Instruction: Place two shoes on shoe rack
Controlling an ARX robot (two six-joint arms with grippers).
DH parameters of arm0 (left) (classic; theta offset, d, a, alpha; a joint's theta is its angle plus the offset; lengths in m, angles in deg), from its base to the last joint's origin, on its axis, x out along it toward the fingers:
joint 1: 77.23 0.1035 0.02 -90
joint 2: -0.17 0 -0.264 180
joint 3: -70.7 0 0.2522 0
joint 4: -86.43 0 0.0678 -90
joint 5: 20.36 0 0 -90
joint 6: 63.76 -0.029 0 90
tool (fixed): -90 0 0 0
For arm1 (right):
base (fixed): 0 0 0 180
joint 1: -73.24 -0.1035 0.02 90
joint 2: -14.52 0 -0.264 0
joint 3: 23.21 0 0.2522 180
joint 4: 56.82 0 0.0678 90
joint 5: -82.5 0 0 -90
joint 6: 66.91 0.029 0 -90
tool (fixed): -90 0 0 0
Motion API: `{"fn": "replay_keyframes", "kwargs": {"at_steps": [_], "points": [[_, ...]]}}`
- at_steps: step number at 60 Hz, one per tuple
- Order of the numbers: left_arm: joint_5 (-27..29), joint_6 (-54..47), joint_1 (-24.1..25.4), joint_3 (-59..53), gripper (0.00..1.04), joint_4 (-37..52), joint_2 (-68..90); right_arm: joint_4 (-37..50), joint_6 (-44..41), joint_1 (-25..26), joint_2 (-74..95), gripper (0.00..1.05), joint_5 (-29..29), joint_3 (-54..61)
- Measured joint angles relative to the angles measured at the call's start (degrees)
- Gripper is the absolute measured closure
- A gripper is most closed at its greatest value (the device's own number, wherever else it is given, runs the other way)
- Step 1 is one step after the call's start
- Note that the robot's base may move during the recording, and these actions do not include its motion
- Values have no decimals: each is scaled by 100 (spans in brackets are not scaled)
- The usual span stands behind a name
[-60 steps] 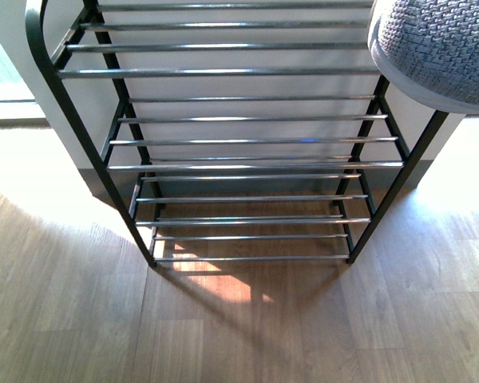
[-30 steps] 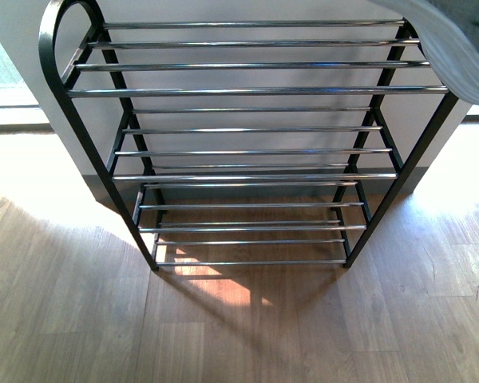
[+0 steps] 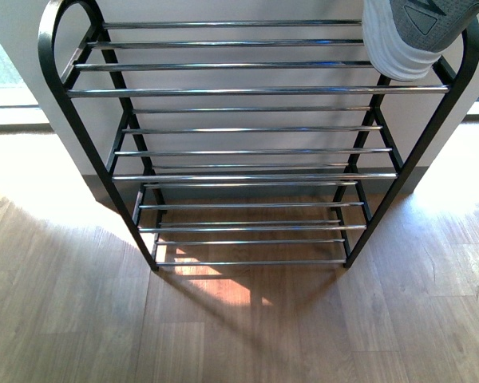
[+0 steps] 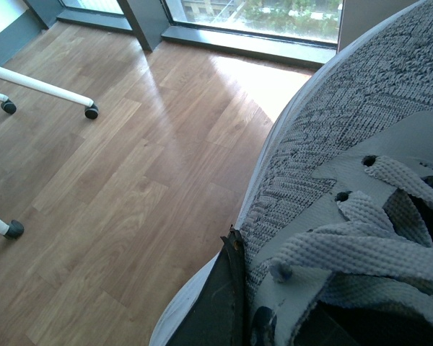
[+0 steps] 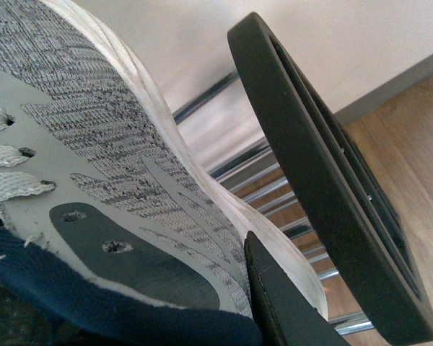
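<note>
Front view: a grey knit lace-up sneaker with a thick white sole point(image 3: 403, 40) hangs at the right end of the top tier of the black-framed shoe rack with thin silver bars point(image 3: 247, 91), just inside its rounded end loop, the bars running wide to the left; whether sole meets bar cannot be told. The right pincer point(image 5: 278, 303) is clamped on that sneaker's side, the white sole edge just beside the black loop. The left pincer point(image 4: 231, 295) grips a second grey knit sneaker point(image 4: 332, 144) above the wood plank floor point(image 4: 130, 180), well apart from white castor legs point(image 4: 50, 90).
</note>
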Motion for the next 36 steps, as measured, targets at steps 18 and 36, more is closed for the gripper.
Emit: {"fn": "replay_keyframes", "kwargs": {"at_steps": [18,36], "points": [[2,0,0,0,103,0,0,-691,70,-260,-2,103,437,-90],[2,0,0,0,103,-2,-2,-879,15,-101,256,103,968,-319]]}}
